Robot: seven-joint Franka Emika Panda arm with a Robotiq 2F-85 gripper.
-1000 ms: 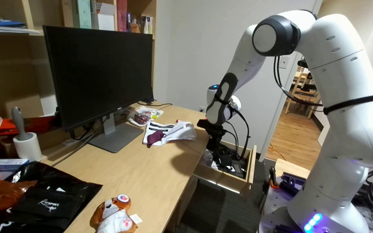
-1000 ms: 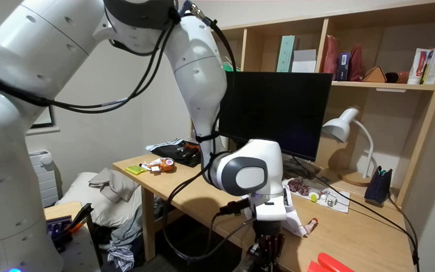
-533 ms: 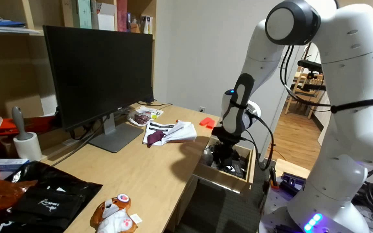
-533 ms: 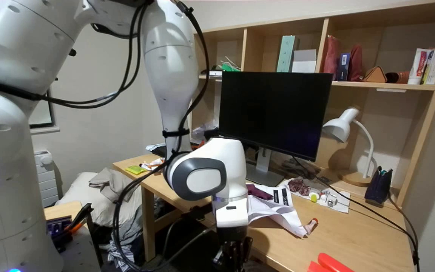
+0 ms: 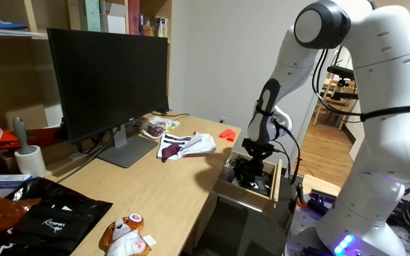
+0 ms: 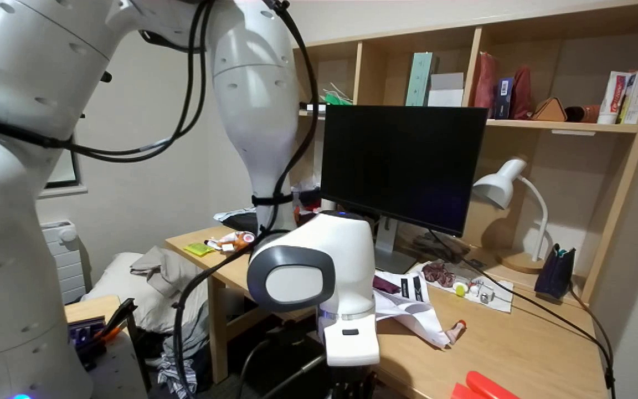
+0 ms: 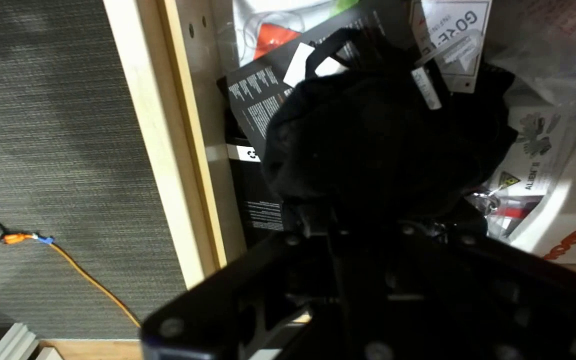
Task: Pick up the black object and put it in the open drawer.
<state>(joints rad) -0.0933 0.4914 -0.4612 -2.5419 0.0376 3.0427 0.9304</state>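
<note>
A black two-finger gripper points down over the open drawer, a shallow box of pale wood standing out from a desk with a matching pale wood top. In an exterior view its lower end falls inside the drawer's outline. In the wrist view its fingers look drawn in towards each other, the tips overlapping a soft, rounded, black fabric-like lump with a thin black loop. It is black against black there, so there is no telling how wide the gap between the fingers is, nor whether they pinch the lump or only sit against it. The lump shows within the drawer's walls; whether it rests on the drawer's contents or hangs just above them is unclear.

Towards the drawer's front, partly covered by the lump, lies a flat black box with small pale print. Elsewhere in the drawer are a white card lettered "GORE" and a crumpled clear plastic bag. Outside the drawer's front, an orange cable crosses the grey carpet. On the desk, near the drawer, are bright red pieces; farther from it lie folded white papers.
</note>
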